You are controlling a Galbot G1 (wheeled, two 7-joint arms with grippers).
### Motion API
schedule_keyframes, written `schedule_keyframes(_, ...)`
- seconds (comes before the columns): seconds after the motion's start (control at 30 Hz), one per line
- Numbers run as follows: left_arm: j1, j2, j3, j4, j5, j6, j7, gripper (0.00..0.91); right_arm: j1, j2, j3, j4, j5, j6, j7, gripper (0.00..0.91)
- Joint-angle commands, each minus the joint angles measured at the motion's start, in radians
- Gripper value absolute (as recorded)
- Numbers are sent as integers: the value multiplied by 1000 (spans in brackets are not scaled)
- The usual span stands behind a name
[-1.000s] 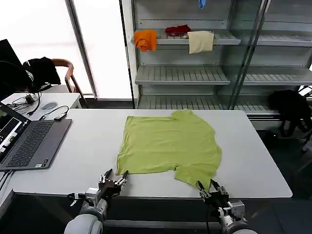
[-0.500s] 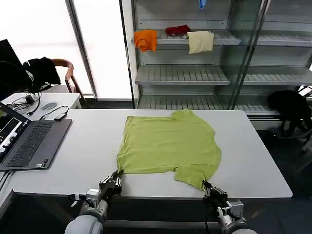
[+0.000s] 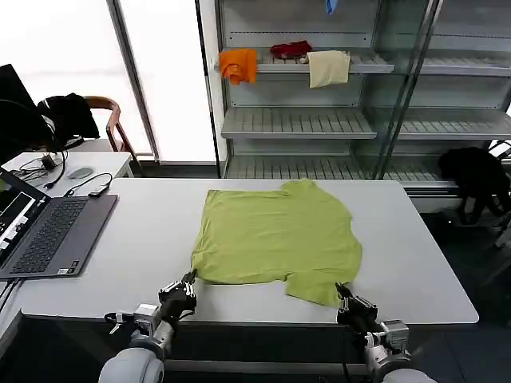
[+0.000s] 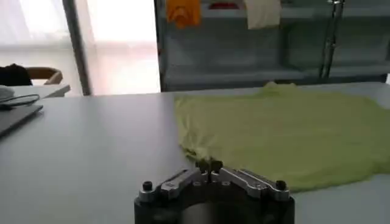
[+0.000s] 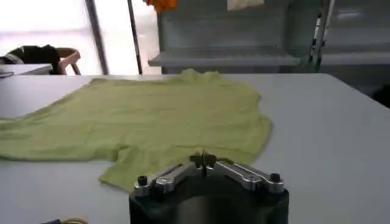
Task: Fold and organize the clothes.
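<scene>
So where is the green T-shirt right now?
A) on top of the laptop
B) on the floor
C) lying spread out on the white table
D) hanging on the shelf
C: the lime-green T-shirt lies spread out on the white table, with the left end effector at its near corner and the right end effector by its near sleeve.
</scene>
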Motion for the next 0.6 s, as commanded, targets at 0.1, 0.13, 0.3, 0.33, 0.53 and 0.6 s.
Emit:
schedule_keyframes(0.1, -163, -6, -3, 29, -126, 20, -14, 0, 170, 0, 1, -45, 44, -20, 28, 0)
schedule_keyframes(0.13, -177, -7, -3, 40, -141, 27, -18, 0, 190, -1, 0, -58, 46, -20, 31, 0)
schedule_keyframes(0.3, -249, -7, -3, 94, -165, 45, -33, 0, 286, -1, -7, -131, 57, -21, 49, 0)
schedule_keyframes(0.33, -258, -7, -3, 105, -167, 45, -33, 0, 300, -2, -10, -136, 58, -21, 51, 0)
schedule_keyframes(0.53, -307, -11, 0, 158, -167, 48, -33, 10, 426, -1, -30, -260, 58, -21, 59, 0)
schedule_keyframes(0.6, -322, -15, -3, 179, -168, 48, -34, 0, 461, -1, -36, -289, 56, -21, 61, 0)
